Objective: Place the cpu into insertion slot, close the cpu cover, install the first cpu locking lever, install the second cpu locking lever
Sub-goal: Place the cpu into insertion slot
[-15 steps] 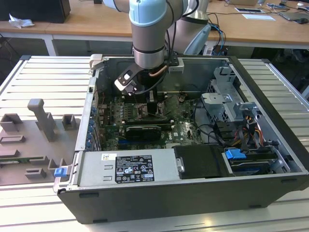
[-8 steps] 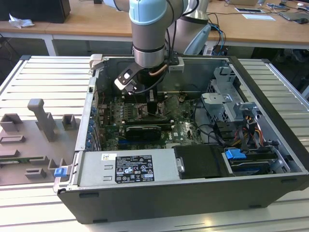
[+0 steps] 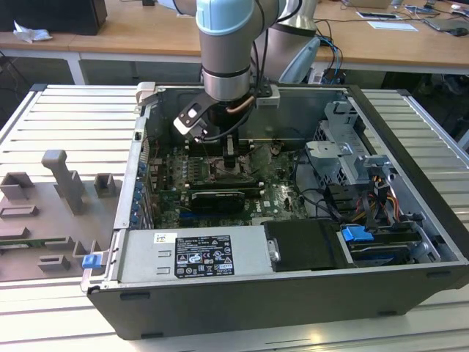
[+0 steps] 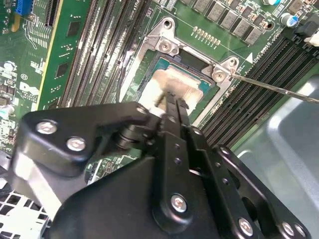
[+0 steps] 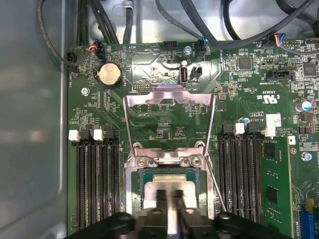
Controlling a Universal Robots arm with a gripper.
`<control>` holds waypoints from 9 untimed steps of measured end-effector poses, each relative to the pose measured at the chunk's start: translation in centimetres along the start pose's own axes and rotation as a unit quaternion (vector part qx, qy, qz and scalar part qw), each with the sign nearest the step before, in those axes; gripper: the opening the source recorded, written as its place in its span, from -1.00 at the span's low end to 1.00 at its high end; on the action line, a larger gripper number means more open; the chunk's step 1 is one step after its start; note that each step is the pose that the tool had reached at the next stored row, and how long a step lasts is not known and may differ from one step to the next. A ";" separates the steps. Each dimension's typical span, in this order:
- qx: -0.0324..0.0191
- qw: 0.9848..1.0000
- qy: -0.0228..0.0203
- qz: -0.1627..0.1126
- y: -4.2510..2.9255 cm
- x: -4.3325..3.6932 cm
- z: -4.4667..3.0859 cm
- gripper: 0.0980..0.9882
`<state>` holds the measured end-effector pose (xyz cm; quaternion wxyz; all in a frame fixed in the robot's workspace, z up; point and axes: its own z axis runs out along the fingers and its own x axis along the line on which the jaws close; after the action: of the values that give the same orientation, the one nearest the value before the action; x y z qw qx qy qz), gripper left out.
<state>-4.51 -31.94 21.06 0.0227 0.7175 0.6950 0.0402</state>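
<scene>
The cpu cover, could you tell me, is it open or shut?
Open: the cpu cover is swung back off the insertion slot, leaving the cpu exposed.

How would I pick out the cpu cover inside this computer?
In the open case, look on the green board for the insertion slot between two banks of black memory slots. The cpu cover is the thin silver frame swung open from the slot's edge toward the round battery; unlike everything around it, green board shows through its big square cut-out.
</scene>
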 end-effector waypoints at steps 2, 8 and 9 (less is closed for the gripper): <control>0.000 1.000 0.000 0.000 0.01 0.00 -0.10 -0.98; 0.000 1.000 0.000 0.000 0.02 0.01 -0.27 -0.98; 0.000 1.000 0.000 0.000 0.03 0.01 -0.31 -0.98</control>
<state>-4.51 -31.94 21.37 0.0228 0.7177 0.6948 0.0401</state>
